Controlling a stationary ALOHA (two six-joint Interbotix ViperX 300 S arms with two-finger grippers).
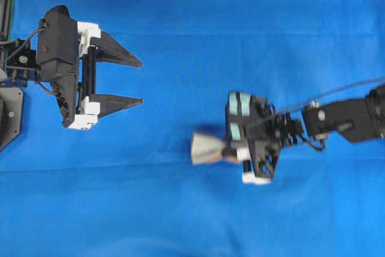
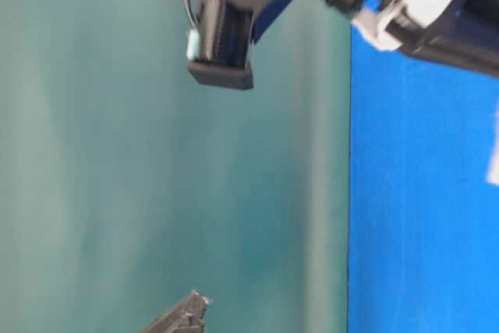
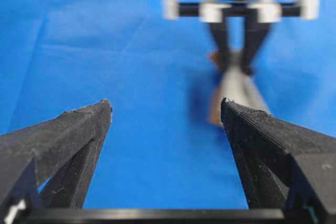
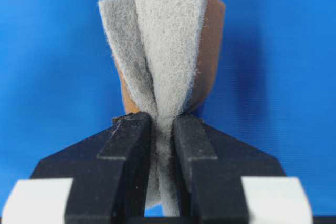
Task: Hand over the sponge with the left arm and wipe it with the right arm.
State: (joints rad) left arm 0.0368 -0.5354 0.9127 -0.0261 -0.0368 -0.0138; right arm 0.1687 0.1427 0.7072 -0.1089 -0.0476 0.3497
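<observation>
Between the right gripper (image 4: 163,129) jaws sits the sponge (image 4: 165,51), pinched hard at its near end so it flares outward past the fingertips. Overhead, sponge (image 1: 207,147) long axis runs in line with the fingers, free end pointing left toward the left gripper (image 1: 139,81), down on the blue tabletop (image 1: 180,221) as far as the views tell. Left gripper stands wide, empty, well apart up-left. Right arm clearly nearer; judged now: wiping, sponge already lowered.

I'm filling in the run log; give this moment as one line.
sponge: pinched, squeezed, in right gripper | left gripper: open, empty | handover: done | cloth: blue
</observation>
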